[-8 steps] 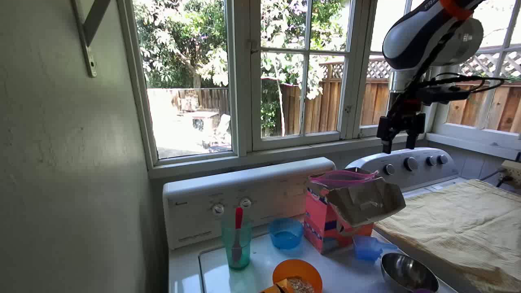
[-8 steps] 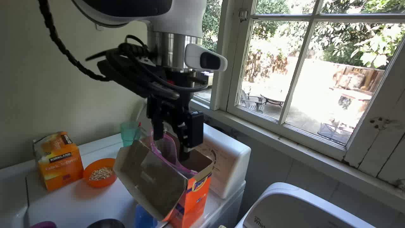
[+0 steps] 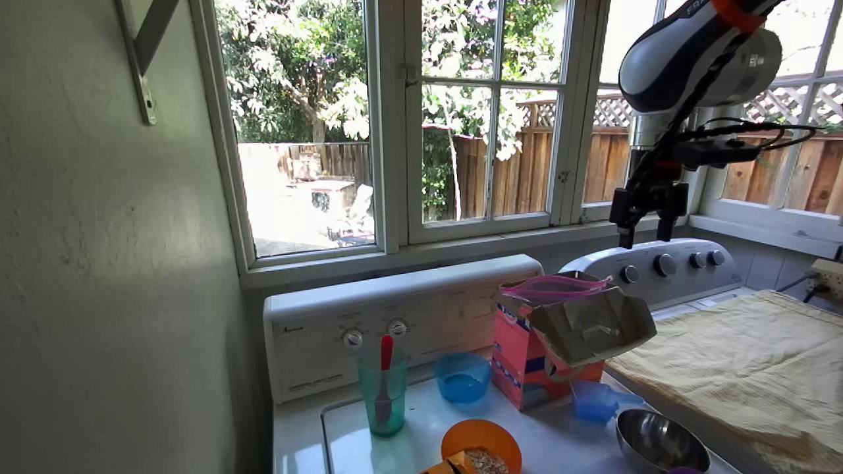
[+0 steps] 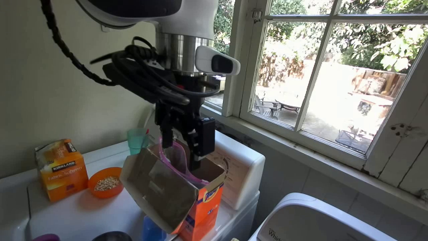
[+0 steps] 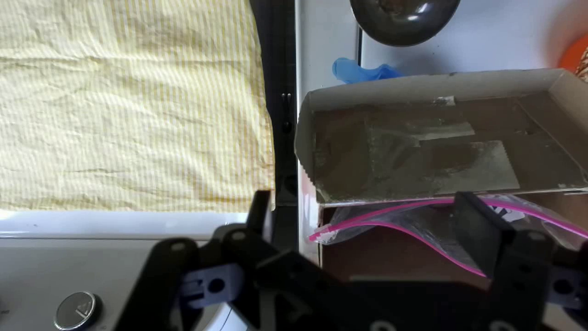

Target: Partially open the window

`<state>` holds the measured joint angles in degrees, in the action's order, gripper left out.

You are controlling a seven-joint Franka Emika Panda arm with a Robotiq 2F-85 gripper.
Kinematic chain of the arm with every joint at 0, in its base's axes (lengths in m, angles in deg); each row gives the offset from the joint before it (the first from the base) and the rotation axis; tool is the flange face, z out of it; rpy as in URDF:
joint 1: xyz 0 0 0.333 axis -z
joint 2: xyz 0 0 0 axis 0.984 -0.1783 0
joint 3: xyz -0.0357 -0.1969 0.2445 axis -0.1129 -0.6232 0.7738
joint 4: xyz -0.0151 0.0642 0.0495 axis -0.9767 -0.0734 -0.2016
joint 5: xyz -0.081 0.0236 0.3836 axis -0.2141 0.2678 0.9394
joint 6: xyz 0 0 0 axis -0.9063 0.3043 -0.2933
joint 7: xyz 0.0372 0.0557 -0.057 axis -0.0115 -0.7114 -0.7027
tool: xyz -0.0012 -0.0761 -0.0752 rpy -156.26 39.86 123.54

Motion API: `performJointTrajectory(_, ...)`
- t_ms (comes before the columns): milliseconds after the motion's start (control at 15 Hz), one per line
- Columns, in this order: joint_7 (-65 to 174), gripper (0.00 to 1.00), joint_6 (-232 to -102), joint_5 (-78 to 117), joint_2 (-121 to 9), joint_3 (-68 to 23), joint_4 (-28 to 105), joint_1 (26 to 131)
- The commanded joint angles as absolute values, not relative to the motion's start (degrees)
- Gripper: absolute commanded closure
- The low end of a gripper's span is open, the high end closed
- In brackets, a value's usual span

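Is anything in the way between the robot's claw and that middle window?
Nothing visible stands directly between the gripper and the window. The open box sits lower, and the white control panel stands below the window, so a raised approach looks clear.

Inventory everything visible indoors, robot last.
window: 1, white, above appliances
other windows: several, white, alongside
appliances: 2, mostly white, underneath
cloth: 1, yellow-striped, on appliance
Tide box: 1, orange, near cloth
bag: 1, clear, in box
softener carton: 1, orange, near wall
container: 1, blue, near box
cup: 1, green, near container
utensil: 1, red-handled, in cup
scoop: 1, blue, near box
metal bowl: 1, silver, near scoop
flake bowl: 1, orange, near carton
bracket: 1, grey, wall
arm: 1, white, overhead
gripper: 1, black, below arm
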<state>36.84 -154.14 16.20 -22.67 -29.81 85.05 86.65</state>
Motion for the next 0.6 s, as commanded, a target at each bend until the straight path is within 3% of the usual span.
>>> performJointTrajectory(0,36.75,0.0,-154.05,16.34,-22.69,-29.4,84.99,87.05)
performJointTrajectory(533,37.03,0.0,-155.68,17.27,-24.02,-28.81,82.89,86.23)
